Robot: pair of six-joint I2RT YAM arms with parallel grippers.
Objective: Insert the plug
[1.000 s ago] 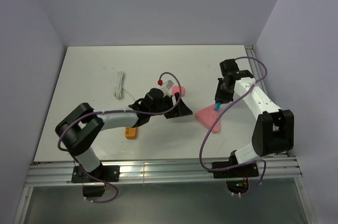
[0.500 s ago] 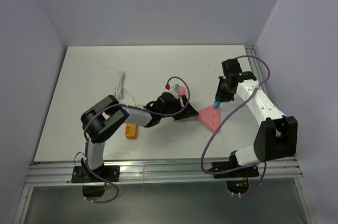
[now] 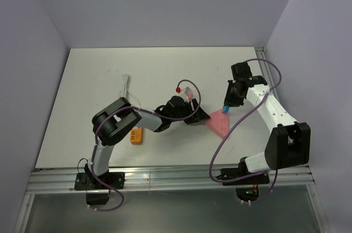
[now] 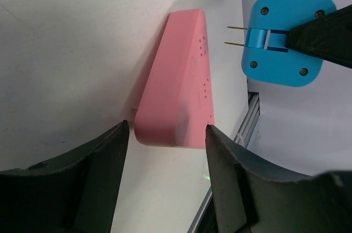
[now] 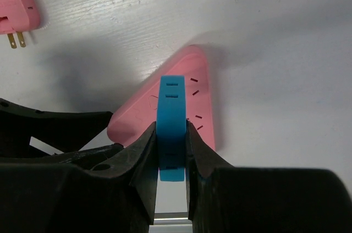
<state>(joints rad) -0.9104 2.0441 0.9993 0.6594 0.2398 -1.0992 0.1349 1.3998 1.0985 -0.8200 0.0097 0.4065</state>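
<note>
Left wrist view gives you the clearest look: the plug [image 4: 278, 60] hangs in the air just beside the slotted face of the pink socket block [image 4: 176, 79]. Its two metal prongs point at that face and stop short of it, with a gap showing between the tips and the slots. Your right gripper [image 5: 171, 150] is clamped on the plug, one finger on each flat side. From the right wrist, the blue body sits edge-on directly over the block.

Your left gripper [image 4: 166, 134] has its jaws apart, one on either side of the block's near corner. Bare table [image 3: 110, 68] shows between the left finger and the block; on the other side you cannot tell whether finger and block touch.

The block lies flat near the middle of the table. A pink square plug [image 5: 19, 16] lies apart from it, prongs showing. From above, an orange piece [image 3: 136, 136] sits by the left arm and a white cable [image 3: 125, 84] lies further back.
</note>
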